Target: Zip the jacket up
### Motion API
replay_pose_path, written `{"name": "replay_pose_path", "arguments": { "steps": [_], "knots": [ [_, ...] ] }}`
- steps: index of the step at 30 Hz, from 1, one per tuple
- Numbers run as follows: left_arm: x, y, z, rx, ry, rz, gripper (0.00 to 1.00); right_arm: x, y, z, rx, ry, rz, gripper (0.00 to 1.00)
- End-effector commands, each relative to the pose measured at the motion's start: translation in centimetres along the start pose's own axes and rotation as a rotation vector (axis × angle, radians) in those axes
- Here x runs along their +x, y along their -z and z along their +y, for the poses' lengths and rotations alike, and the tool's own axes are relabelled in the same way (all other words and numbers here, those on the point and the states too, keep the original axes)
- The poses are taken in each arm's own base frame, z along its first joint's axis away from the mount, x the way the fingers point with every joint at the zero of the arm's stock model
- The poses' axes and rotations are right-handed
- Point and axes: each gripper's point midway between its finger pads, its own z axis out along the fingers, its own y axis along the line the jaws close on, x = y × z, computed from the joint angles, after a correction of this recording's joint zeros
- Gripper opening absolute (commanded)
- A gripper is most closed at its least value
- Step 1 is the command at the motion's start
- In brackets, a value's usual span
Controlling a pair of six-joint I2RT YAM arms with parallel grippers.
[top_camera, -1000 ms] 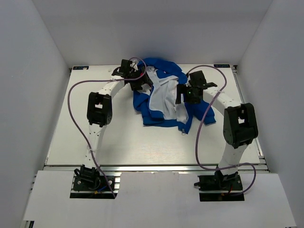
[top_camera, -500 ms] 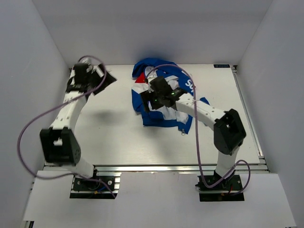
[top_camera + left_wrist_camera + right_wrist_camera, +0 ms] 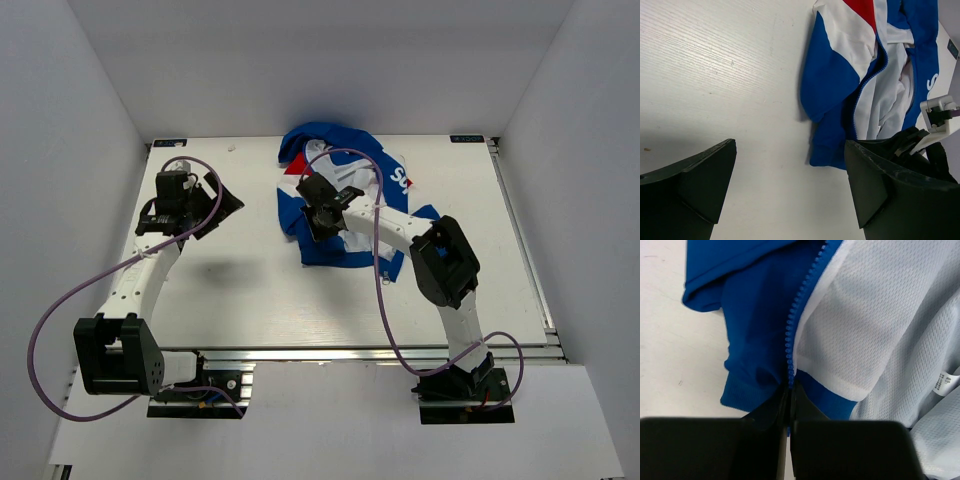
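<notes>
The jacket (image 3: 345,150) lies crumpled and open at the back middle of the table, blue outside with a red and white panel and white mesh lining (image 3: 875,315) showing. Its blue zipper teeth (image 3: 800,305) run down one front edge. My right gripper (image 3: 789,387) is shut on that zipper edge just above the bottom hem, at the jacket's left side (image 3: 322,215). My left gripper (image 3: 790,185) hangs open over bare table, well left of the jacket (image 3: 827,85), holding nothing (image 3: 215,203).
White walls close in the table (image 3: 250,290) on three sides. Purple cables loop from both arms, the right one (image 3: 380,270) arching over the jacket's near edge. A small metal piece (image 3: 385,278) lies at the jacket's near right corner.
My left arm has swung away from the jacket to the table's left side, still open. My right gripper crossed to the jacket's left front edge and shut on the zipper edge.
</notes>
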Motion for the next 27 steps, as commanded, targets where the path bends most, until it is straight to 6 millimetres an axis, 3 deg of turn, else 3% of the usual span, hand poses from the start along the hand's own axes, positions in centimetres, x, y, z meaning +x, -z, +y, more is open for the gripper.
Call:
{"name": "replay_pose_path", "arguments": {
  "steps": [1,4,9,10,12,13,14,15,16,17,19,20,21,24,25,27],
  "knots": [
    [-0.4,1.2,-0.6,0.026,0.001,-0.035,0.98,-3.4,3.4,0.9,-0.054,-0.044,-0.104,0.00],
    [-0.5,1.2,-0.8,0.037,0.000,-0.034,0.98,-5.2,6.6,3.8,-0.223,-0.045,-0.152,0.00],
    [-0.4,1.4,-1.1,0.048,-0.003,-0.024,0.98,-8.8,15.8,9.9,-0.644,-0.040,-0.284,0.00],
    [-0.3,1.5,-1.2,0.051,-0.005,-0.023,0.98,-8.3,16.2,10.2,-0.677,-0.077,-0.271,0.00],
    [-0.3,1.7,-1.4,0.062,-0.006,-0.020,0.98,-9.4,19.4,9.5,-0.747,-0.122,-0.360,0.00],
    [-0.3,1.9,-1.5,0.067,-0.009,-0.024,0.98,-7.1,17.9,8.9,-0.763,-0.213,-0.280,0.00],
    [-0.3,1.9,-1.6,0.070,-0.011,-0.023,0.98,-7.4,19.2,6.4,-0.765,-0.287,-0.318,0.00],
    [-0.2,1.9,-1.6,0.073,-0.011,-0.020,0.98,-7.7,19.6,5.3,-0.797,-0.338,-0.360,0.00],
    [-0.1,1.9,-1.6,0.075,-0.011,-0.016,0.98,-6.6,19.4,4.3,-0.830,-0.395,-0.335,0.00],
    [-0.1,1.8,-1.6,0.078,-0.011,-0.016,0.98,-3.5,17.6,1.8,-0.805,-0.532,-0.272,0.00],
    [0.1,1.7,-1.8,0.091,-0.011,-0.004,0.98,-1.2,15.7,-0.2,-0.744,-0.603,-0.267,0.00],
    [0.2,1.4,-1.7,0.091,-0.010,0.005,0.98,2.4,13.6,-1.2,-0.677,-0.639,-0.195,0.00],
    [0.4,1.2,-1.6,0.093,-0.009,0.014,0.98,4.1,12.7,-1.6,-0.641,-0.652,-0.161,0.00],
    [1.0,0.4,-1.6,0.100,-0.006,0.050,0.98,9.8,10.5,-2.7,-0.535,-0.684,-0.041,0.20],
    [1.2,0.2,-1.6,0.101,-0.006,0.064,0.98,10.2,10.3,-3.1,-0.508,-0.681,-0.040,0.36],
    [1.3,-0.2,-1.7,0.104,-0.007,0.083,0.98,10.1,10.9,-3.8,-0.470,-0.637,-0.051,0.48]
  ]
}}
